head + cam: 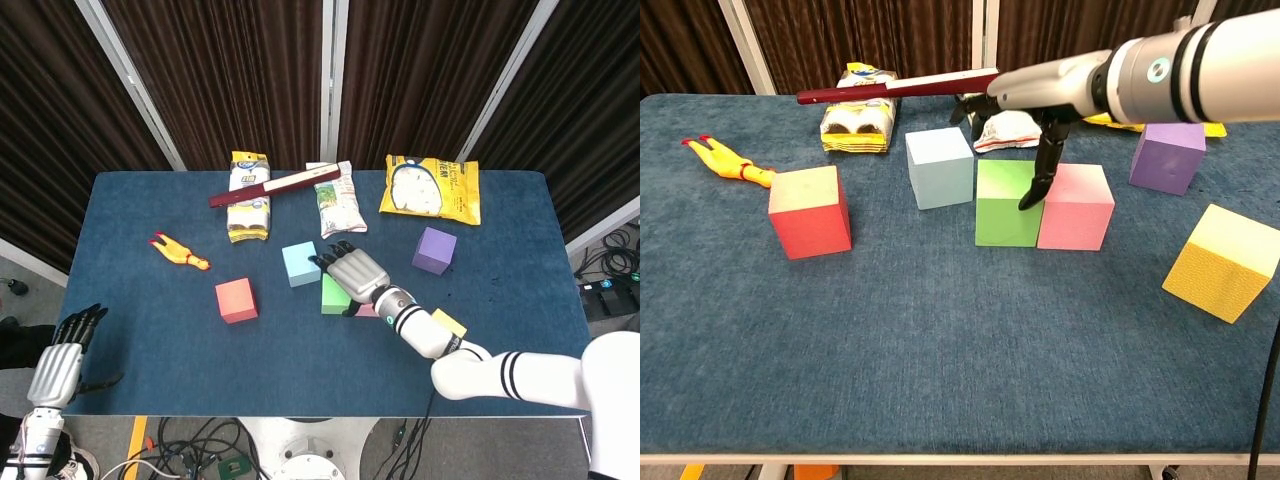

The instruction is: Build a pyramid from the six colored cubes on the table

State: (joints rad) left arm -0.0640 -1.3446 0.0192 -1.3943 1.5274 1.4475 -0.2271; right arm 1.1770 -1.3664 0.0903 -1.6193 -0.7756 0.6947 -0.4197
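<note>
Hovering our right hand (pixel 1040 105) open and empty over the touching green cube (pixel 1007 203) and pink cube (pixel 1075 206), we have the base row begun; four cubes lie scattered.

dark curtains (pixel 230 70), blue table (pixel 140 300) (cabled floor (pixel 200 440))

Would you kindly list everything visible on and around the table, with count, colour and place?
green cube: 1, green, centre, touching the pink cube
pink cube: 1, pink, right of green
light blue cube: 1, behind-left of green
red cube: 1, left
purple cube: 1, far right
yellow cube: 1, tilted, near right
snack packets: 3, back edge
dark red stick: 1, across packets
rubber chicken: 1, yellow, left
table: 1, blue cloth
right robot hand: over green and pink cubes
left robot hand: off table's left corner
</note>
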